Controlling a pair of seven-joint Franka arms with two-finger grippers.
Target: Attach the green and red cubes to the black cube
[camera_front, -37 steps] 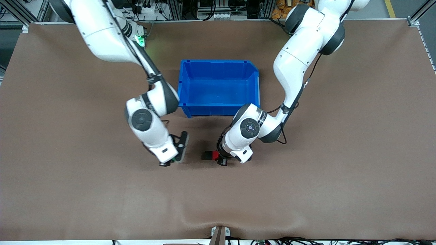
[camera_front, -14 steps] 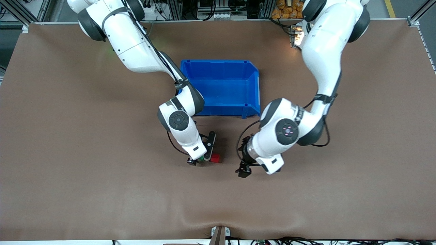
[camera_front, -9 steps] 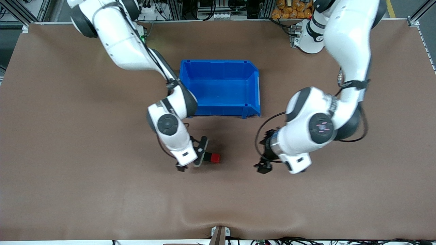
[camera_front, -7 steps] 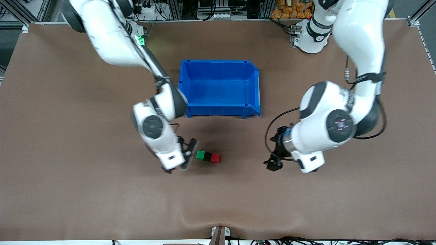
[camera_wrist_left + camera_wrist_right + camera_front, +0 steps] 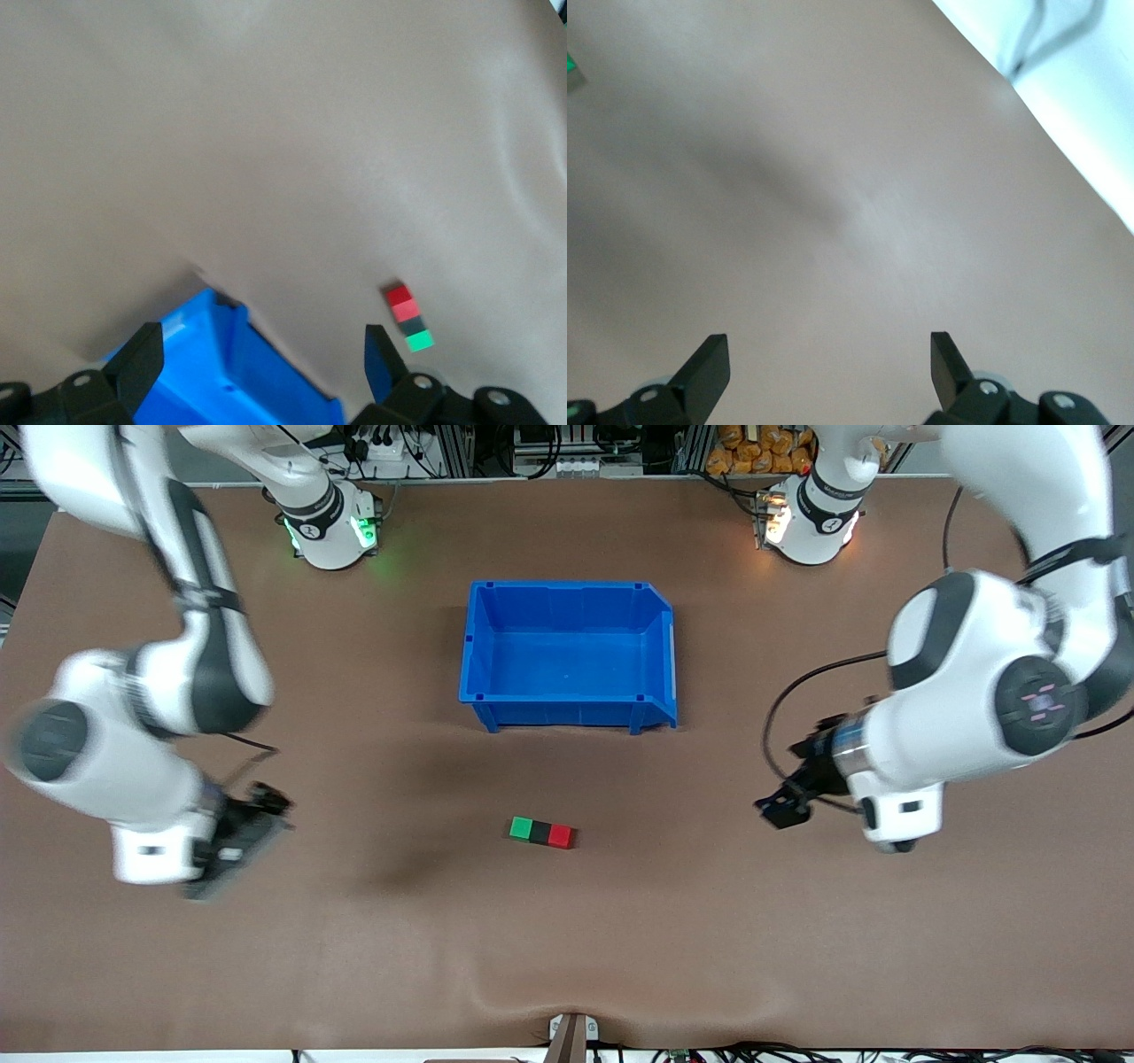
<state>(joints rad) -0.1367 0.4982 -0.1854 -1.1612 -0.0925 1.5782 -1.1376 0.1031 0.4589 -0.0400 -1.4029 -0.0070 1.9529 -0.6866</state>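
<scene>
A: Tabletop [image 5: 797,957] first: both arms are clear. I'd pull them away slowly so nothing nudges the row.

B: Agreed. Left end effector [image 5: 780,808] and right end effector [image 5: 232,849] gape wide, empty. Green cube [image 5: 521,829], black cube [image 5: 539,833], red cube [image 5: 559,835] sit touching, nearer the camera than the blue bin [image 5: 567,708].

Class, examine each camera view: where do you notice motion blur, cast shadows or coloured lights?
Front view: the right arm and right gripper are smeared by blur, a soft shadow lies on the table near the sharp green cube, and green and orange lights glow at the arm bases. Left wrist view: the cube row looks soft. Right wrist view: table hazy.
</scene>
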